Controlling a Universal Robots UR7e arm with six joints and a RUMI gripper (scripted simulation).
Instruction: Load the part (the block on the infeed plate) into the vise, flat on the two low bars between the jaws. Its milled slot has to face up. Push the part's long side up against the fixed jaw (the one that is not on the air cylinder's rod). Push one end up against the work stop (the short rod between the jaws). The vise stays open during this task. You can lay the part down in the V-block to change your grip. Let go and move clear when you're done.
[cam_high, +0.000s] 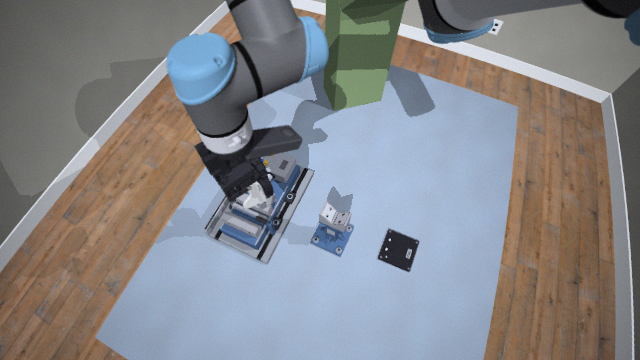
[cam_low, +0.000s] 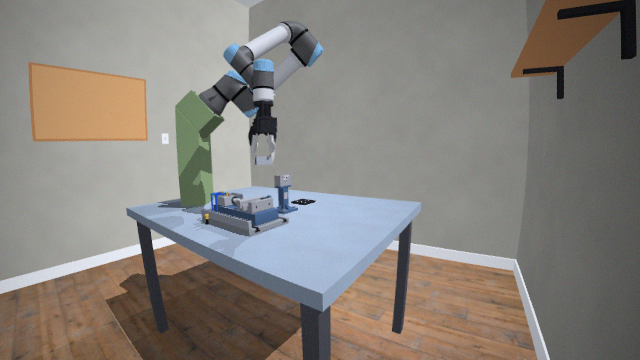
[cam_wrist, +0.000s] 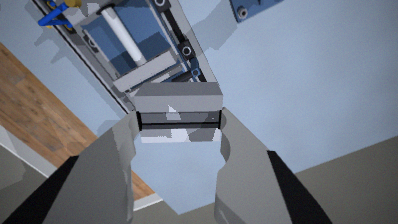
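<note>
My gripper (cam_wrist: 181, 109) is shut on the part (cam_wrist: 179, 111), a grey block held by its two ends, with a dark slot along the side that faces the wrist camera. In the exterior view the gripper (cam_low: 263, 156) hangs high above the table, over the vise (cam_low: 243, 212). In the top view the gripper (cam_high: 257, 192) covers the upper part of the vise (cam_high: 258, 223). The vise shows in the wrist view (cam_wrist: 132, 47) with its white cylinder rod (cam_wrist: 121, 34) and open jaws. The work stop is not clear to me.
The V-block (cam_high: 334, 218) on its blue base stands right of the vise. The black infeed plate (cam_high: 398, 249) lies further right, with nothing on it. The green robot pedestal (cam_high: 357, 50) stands at the back of the table.
</note>
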